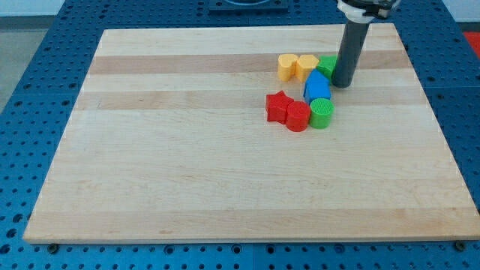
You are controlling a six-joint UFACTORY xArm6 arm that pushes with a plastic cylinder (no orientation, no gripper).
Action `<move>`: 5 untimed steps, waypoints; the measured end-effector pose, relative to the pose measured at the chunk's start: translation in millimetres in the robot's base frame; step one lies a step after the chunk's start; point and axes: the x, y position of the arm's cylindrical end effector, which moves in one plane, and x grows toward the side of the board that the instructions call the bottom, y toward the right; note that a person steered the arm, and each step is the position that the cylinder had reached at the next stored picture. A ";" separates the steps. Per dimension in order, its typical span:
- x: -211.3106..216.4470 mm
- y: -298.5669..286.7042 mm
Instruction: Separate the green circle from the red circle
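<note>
1. Our surface (187, 172) is a pale wooden board on a blue perforated base (30, 90), and all the blocks sit in its upper right part
2. Furthest toward the view's left in the cluster is a red star-shaped block (277, 106), touching the red circle (298, 117) just to its right
3. Above these, near the view's top, a yellow block (287, 67) of rounded, unclear shape sits against a yellow heart-like block (306, 67)
4. The green circle (322, 113) stands directly against the red circle's right side, so the two task blocks are touching
5. A blue block (317, 86), pointed at its top, lies just above the green circle and appears to touch it
6. A second green block (327, 65) sits to the right of the yellow pair, partly hidden by our rod, so we cannot tell its shape
7. Our tool is a plain dark rod with nothing to open or close; its tip (343, 83) rests on the surface just right of the blue block and beside the hidden green block, above and right of the green circle and apart from it
</note>
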 end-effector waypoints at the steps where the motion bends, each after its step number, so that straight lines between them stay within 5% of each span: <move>1: 1.1 0.0; 5: 44.2 -9.3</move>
